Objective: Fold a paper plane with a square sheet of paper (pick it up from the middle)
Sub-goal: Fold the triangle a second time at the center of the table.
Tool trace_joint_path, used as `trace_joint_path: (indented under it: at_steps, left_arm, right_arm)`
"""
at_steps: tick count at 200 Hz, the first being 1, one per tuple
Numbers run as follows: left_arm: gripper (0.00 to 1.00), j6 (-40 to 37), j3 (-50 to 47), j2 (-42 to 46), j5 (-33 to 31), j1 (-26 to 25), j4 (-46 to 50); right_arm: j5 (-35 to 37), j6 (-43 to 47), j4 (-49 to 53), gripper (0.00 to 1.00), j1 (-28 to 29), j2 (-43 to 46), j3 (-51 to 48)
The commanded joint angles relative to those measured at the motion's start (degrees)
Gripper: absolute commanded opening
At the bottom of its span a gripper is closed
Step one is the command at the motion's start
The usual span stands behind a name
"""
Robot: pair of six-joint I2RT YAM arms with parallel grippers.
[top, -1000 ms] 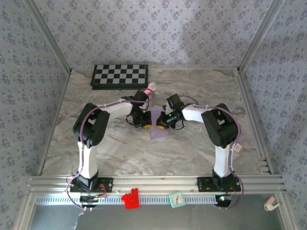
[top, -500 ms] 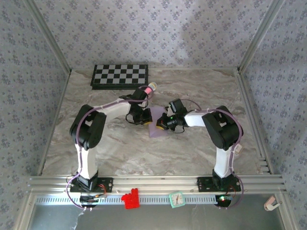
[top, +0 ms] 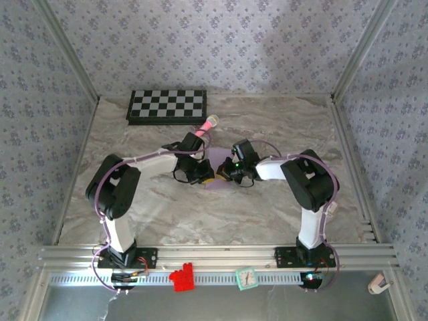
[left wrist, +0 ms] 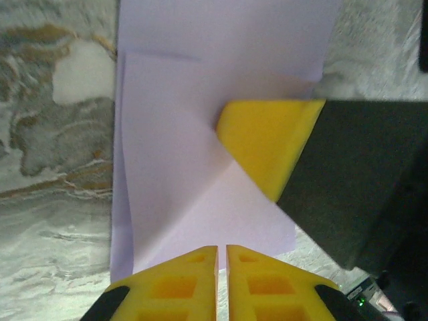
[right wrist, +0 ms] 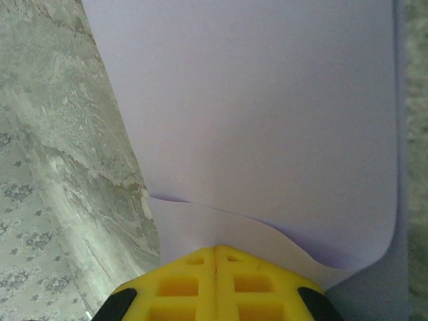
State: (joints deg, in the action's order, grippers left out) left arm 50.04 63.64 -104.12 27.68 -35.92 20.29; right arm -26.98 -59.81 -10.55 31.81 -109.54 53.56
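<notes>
We're early yet: the sheet of paper [left wrist: 200,167] lies on the table [top: 281,221] with one corner folded over, left claw [left wrist: 222,250] slightly open and right claw [right wrist: 215,250] pinched together, wings unmade.

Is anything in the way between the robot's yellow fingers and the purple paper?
Nothing visible does. The right gripper has its shut yellow fingers down on the folded flap of the pale-lavender square sheet of paper, and the left gripper sits slightly open at its edge.
</notes>
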Motion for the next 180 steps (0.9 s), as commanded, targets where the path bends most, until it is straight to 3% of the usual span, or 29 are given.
trace_joint_path:
  at_steps: [1,180]
  left_arm:
    - [0.11,-0.5,0.6,-2.2,1.8,0.1,-0.3]
    - [0.1,-4.3,3.8,-7.4,1.0,0.9,0.2]
  right_arm:
    - [7.0,-0.7,11.2,0.05,0.2,-5.3,-1.3]
    - [6.0,1.9,17.4,0.05,-1.0,-4.3,-0.1]
